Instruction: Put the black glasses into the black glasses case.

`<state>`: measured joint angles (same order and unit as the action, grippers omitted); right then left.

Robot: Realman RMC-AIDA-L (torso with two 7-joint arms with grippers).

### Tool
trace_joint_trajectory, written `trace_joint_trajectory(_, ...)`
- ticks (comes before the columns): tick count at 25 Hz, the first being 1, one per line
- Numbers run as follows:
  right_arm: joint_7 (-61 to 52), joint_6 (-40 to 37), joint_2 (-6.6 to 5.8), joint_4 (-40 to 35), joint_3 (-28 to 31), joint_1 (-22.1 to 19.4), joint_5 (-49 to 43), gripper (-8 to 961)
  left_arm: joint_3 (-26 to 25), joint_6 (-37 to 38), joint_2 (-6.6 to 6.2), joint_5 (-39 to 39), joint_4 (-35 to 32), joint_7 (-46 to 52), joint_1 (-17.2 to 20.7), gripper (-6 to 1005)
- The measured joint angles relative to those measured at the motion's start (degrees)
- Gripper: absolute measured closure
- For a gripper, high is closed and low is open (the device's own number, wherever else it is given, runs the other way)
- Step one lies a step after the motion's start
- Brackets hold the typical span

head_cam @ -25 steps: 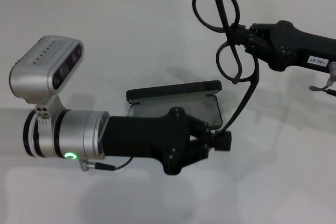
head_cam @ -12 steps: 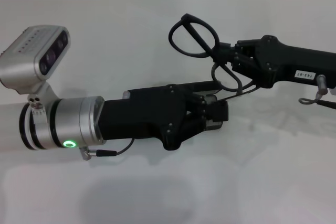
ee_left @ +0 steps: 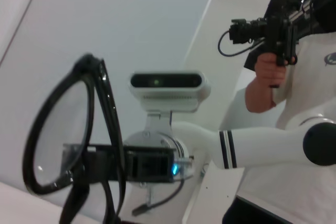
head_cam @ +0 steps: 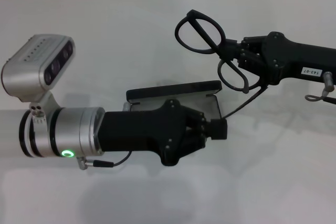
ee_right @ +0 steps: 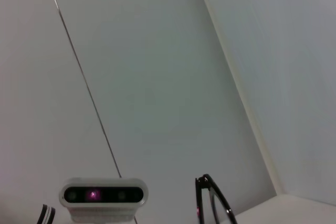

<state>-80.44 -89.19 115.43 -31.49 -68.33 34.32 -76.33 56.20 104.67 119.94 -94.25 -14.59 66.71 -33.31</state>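
Shifted slightly down and sideways from where they were half a second ago, the black glasses now hang above the far right corner of the black glasses case. One temple arm trails down past the case's right end. The right gripper is clamped on the frame at the bridge, between the two lenses, and holds them edge-on with one lens farther from the case and one nearer.

That case sits open on the white table, lid standing along its far side, grey lining showing. The left gripper lies over the near edge of the case, reaching to its right end; its fingers look drawn together, and I'd guess they are closed on the glasses' temple arm, well above the case, though I can't see what they grip.

To my eye the glasses are not yet in. The shift reads as a re-aim, and the trailing temple could snag the case's rim on the way down.
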Motion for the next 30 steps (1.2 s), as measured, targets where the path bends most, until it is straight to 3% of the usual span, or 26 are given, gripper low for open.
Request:
trace_joint_trajectory(10, -0.3, -0.3, -0.39, -1.7, 0.0, -0.1, -0.3, 891, 0.2, -1.4, -0.24, -0.6, -0.5, 0.0, 1.2, 993)
trace_joint_trajectory(20, -0.4, -0.2, -0.91, -1.8, 0.0, -0.2, -0.5, 891, 0.1, -1.0, -1.84, -0.7, -0.7, 0.2, 2.1, 992)
trace_joint_trajectory(30, 0.0, 2.5, 0.08, -1.5, -0.1, 0.5, -0.2, 891, 2.0, 1.1, -0.27, -1.2, -0.3, 1.8, 0.1, 992)
